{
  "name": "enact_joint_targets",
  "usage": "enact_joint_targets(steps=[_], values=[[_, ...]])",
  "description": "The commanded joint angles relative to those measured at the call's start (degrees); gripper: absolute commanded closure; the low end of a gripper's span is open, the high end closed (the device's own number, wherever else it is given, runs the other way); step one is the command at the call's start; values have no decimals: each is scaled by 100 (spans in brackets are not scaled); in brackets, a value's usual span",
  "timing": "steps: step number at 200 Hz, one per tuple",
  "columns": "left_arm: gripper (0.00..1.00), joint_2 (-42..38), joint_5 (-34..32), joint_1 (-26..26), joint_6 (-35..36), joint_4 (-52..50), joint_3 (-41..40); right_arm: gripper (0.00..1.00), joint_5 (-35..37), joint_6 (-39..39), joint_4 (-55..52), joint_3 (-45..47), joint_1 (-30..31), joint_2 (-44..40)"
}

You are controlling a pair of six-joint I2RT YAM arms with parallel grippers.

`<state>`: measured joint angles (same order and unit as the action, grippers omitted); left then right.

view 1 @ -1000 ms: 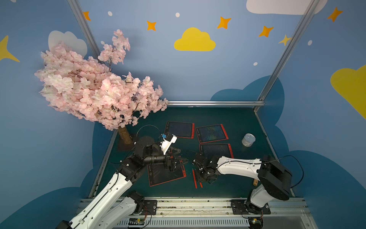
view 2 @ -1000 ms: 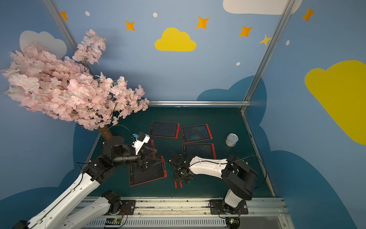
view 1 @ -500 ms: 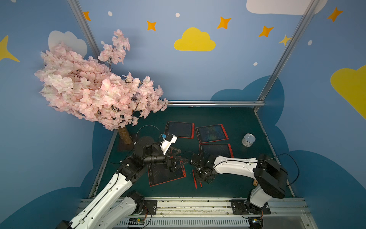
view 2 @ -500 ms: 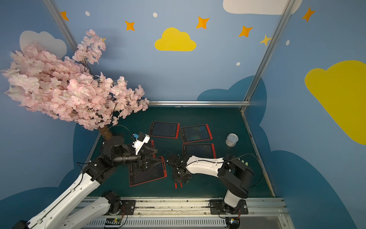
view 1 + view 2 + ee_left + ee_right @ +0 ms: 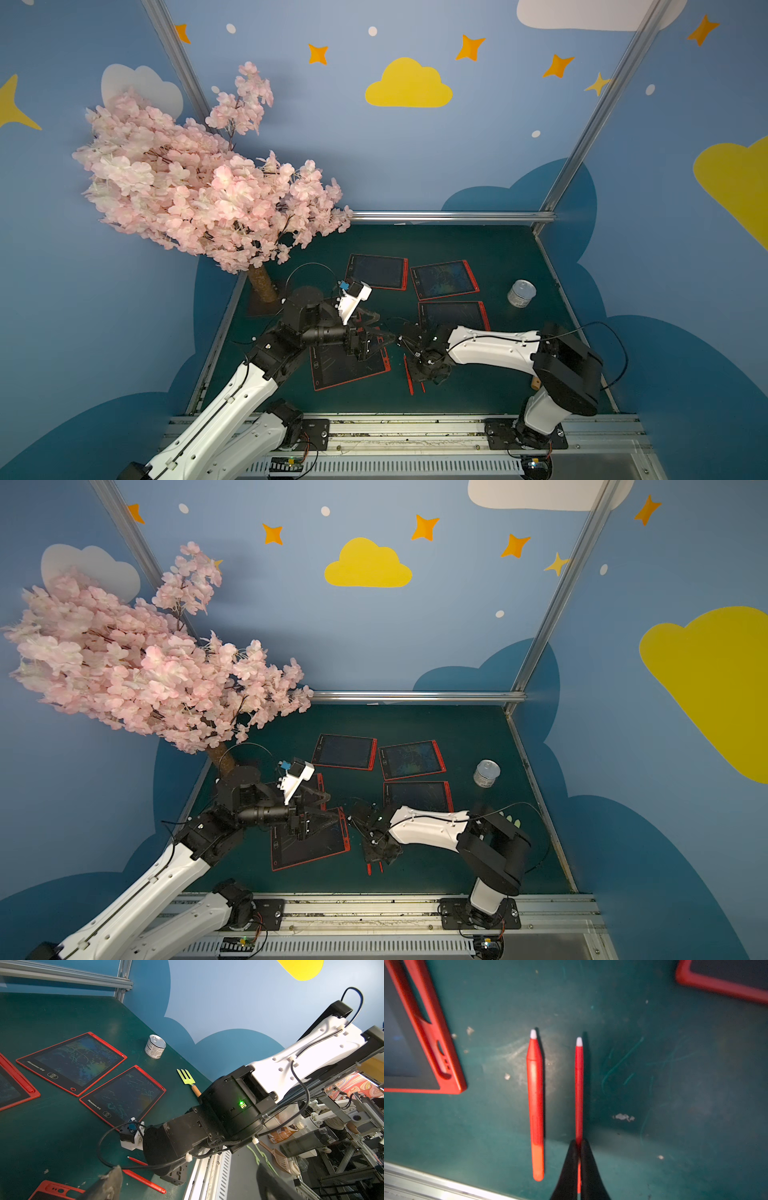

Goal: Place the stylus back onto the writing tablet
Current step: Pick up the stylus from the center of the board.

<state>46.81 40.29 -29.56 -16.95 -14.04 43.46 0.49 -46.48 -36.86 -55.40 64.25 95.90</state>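
Two red styluses lie side by side on the green table near its front edge. My right gripper [image 5: 578, 1144] is shut on the thinner-looking stylus [image 5: 579, 1088], pinching its rear part, white tip pointing away. The other stylus [image 5: 536, 1105] lies free beside it. In both top views the right gripper [image 5: 420, 368] points down over them [image 5: 368, 868]. The nearest writing tablet [image 5: 332, 374], red-framed with a dark screen, lies just to their left. My left gripper [image 5: 380, 328] hangs open above that tablet's right edge, holding nothing; both its fingers [image 5: 108, 1184] show wide apart.
Three more red tablets [image 5: 376, 272] [image 5: 444, 279] [image 5: 453, 316] lie further back. A small tin can [image 5: 521, 293] stands at the right. A green fork-shaped tool [image 5: 187, 1080] lies near the right arm's base. A pink blossom tree [image 5: 199, 191] overhangs the back left corner.
My right gripper's jaws have closed onto the stylus and the wrist has shifted slightly left. The left arm has stayed where it was, open.
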Motion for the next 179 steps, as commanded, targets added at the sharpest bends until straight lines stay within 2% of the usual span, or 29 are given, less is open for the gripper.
enact_joint_targets(steps=[1,35,109,150,179], values=[[1,-51,80,12,-16,95,-40,88,48,-37,-223,23,61,183],[1,-58,72,12,-6,77,-31,89,25,-44,-240,29,65,201],[1,-31,40,42,55,17,14,99,69,-36,-318,-46,47,206],[1,6,20,64,-58,164,-71,100,125,41,-220,35,25,1],[1,13,-382,65,-162,279,-117,100,233,173,-251,55,-18,-264]])
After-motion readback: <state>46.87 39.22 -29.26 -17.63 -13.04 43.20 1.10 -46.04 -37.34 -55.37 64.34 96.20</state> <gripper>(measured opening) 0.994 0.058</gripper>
